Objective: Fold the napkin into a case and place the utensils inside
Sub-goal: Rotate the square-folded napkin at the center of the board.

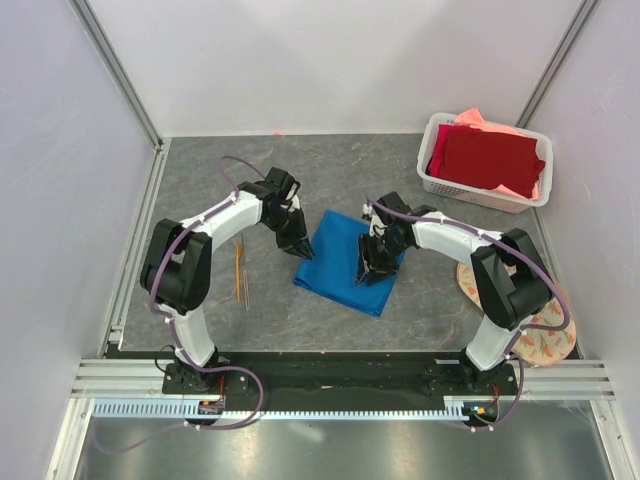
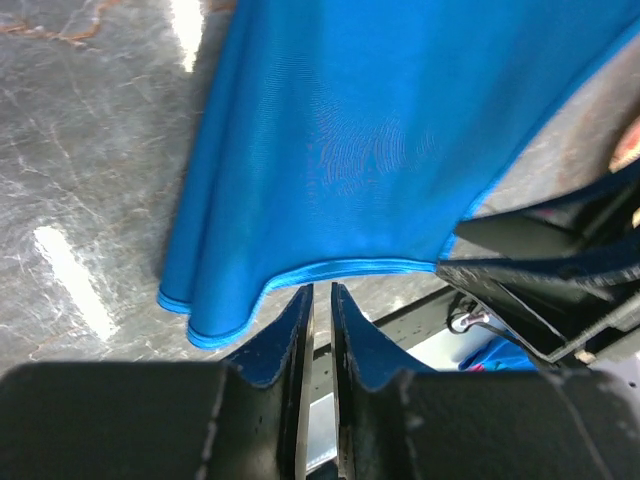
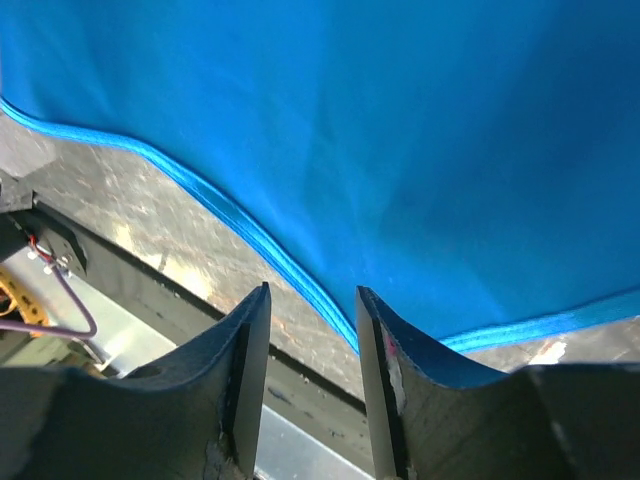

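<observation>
left end effector point(image 2: 320, 290) nearly clenched at napkin point(image 1: 340, 265) hem; whether it grasps cannot be told. right end effector point(image 3: 312, 295) released, above napkin.

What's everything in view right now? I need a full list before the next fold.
napkin: one, bright blue, folded, mid-table between the grippers
utensils: a few thin sticks, orange-brown, on the table left of the napkin
basket: one, white, back right corner
dark red cloth: one, on top in the basket
salmon-pink cloth: one, in the basket under the red one
floral mat: one, round, pale with orange pattern, near right, partly hidden by the right arm
table: one, grey marbled
left gripper: black, at the napkin's edge, jaws nearly together, grip unclear
right gripper: black, over the napkin's edge, jaws apart
</observation>
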